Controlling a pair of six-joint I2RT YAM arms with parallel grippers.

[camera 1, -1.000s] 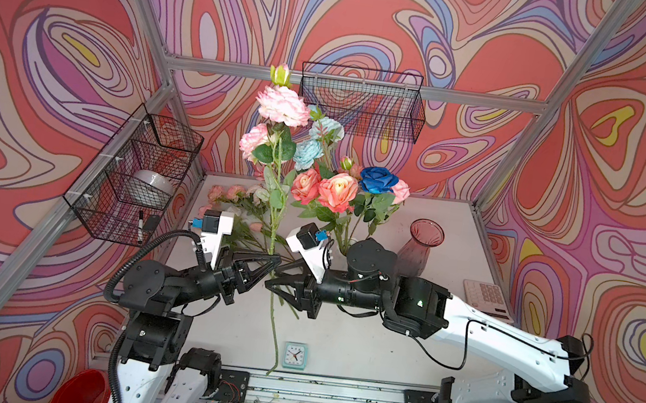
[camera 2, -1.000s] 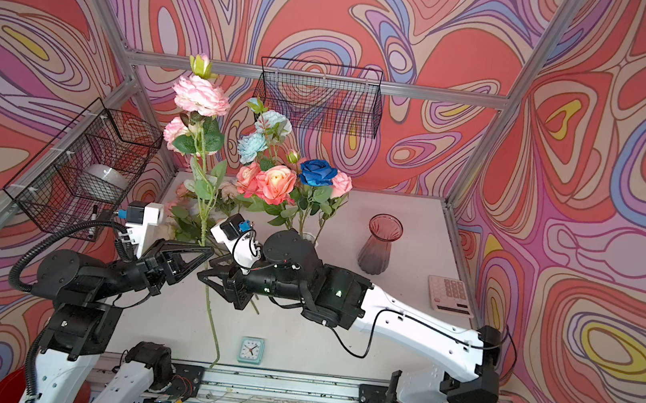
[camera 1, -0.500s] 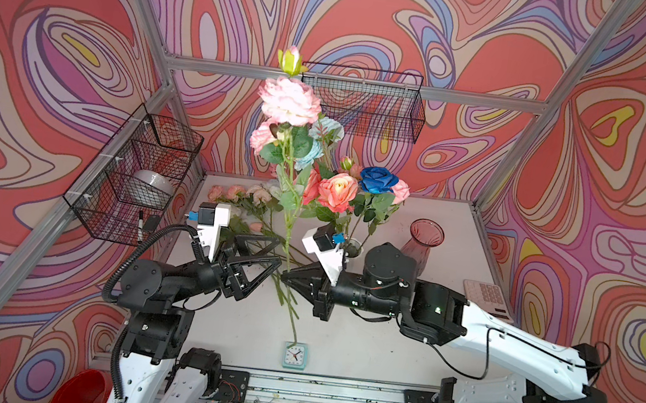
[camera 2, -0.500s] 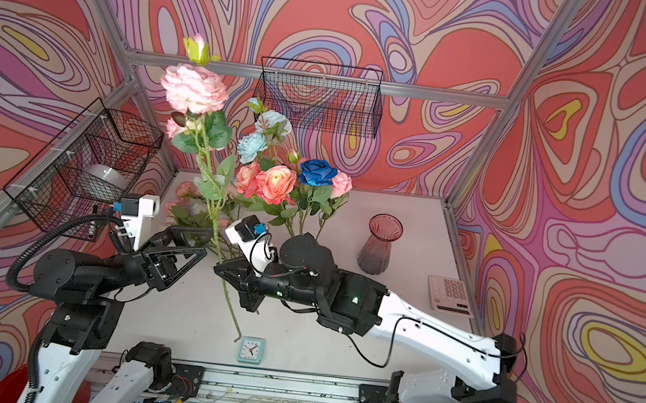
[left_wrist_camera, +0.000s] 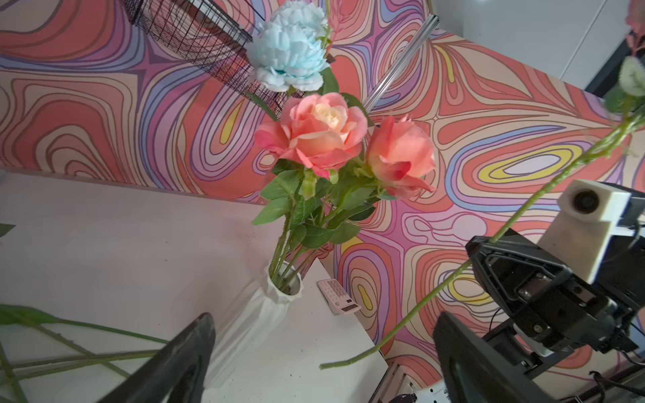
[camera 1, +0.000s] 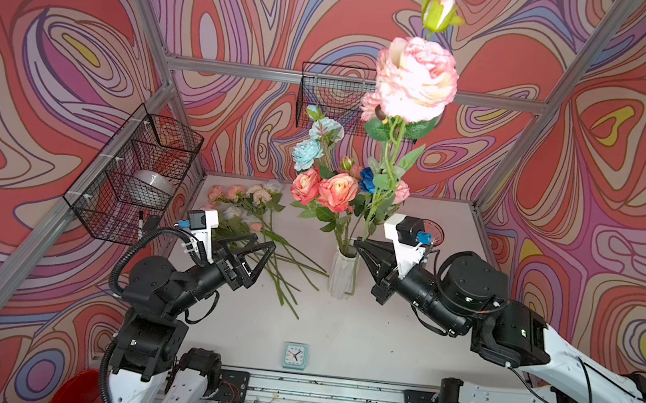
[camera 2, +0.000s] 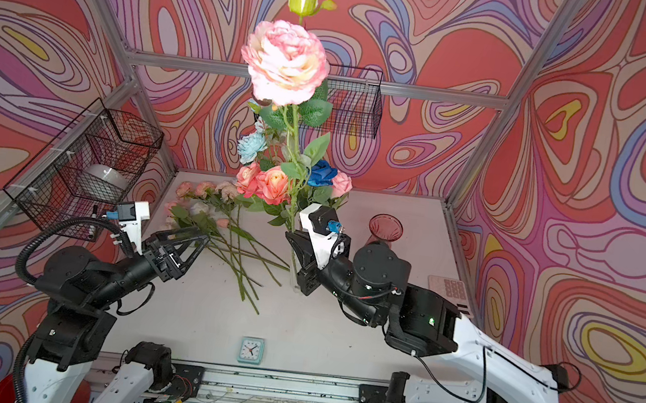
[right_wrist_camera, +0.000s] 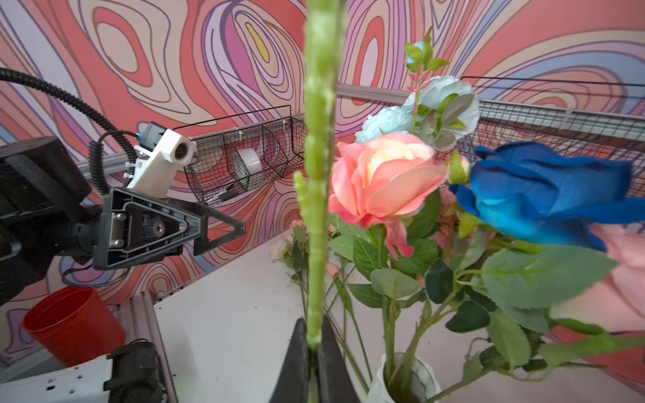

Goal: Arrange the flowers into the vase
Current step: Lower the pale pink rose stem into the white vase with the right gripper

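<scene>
The right gripper pinches the stem of a tall pink rose, bloom at upper centre, just beside the white vase at mid-frame. The left gripper gapes wide, empty, near loose roses left of centre.

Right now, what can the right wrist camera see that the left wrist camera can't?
Only the right wrist view shows the red cup, the deep blue rose and the wire basket holding a white bowl. Only the left wrist view shows the calculator. Both show the white vase, the peach roses, the pale blue flowers and the green stem pinched in the shut right gripper.
</scene>
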